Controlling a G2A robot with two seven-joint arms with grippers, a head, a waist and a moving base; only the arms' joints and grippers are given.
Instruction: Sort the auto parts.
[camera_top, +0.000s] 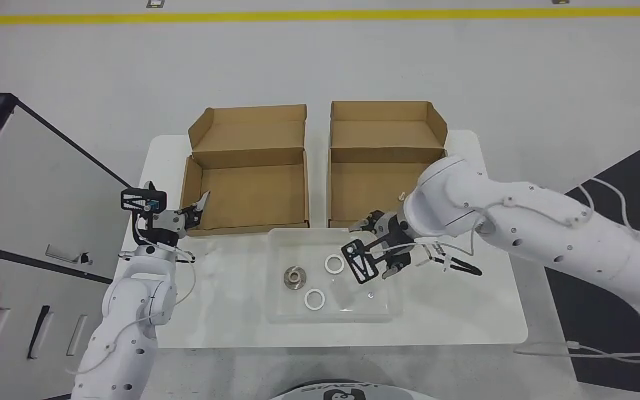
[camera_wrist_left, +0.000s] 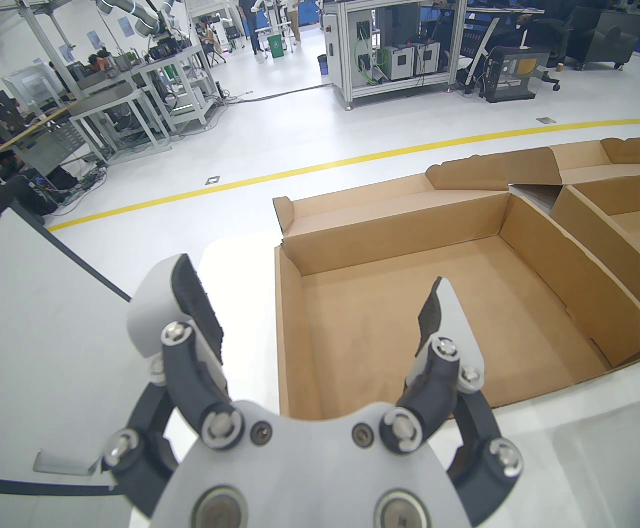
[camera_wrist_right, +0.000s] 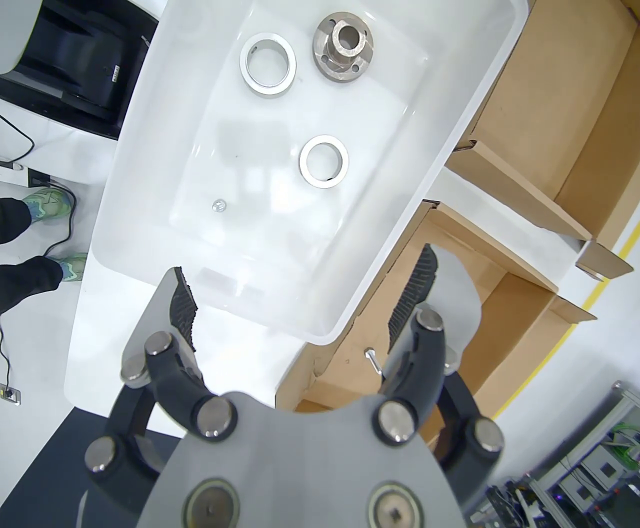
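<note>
Right gripper (camera_wrist_right: 302, 270) closest: jaws wide, nothing held, angled down over tray (camera_wrist_right: 240, 295) end beside right box (camera_wrist_right: 345, 372). Left gripper (camera_wrist_left: 312, 275) also wide, empty, aimed across left box (camera_wrist_left: 380, 320) from its outer edge.

Parts in tray:
- flanged hub (camera_wrist_right: 343, 46): likely heavy, rigid; grip across centre boss
- two rings (camera_wrist_right: 267, 63) (camera_wrist_right: 324, 161): flat, probably slick; pinch the wall
- small nut (camera_wrist_right: 219, 205): fiddly, fingertip pinch

Bolt (camera_wrist_right: 372, 360) lies in right box.

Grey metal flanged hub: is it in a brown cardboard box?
No, the grey flanged hub lies in the translucent white tray beside a silver metal ring.
</note>
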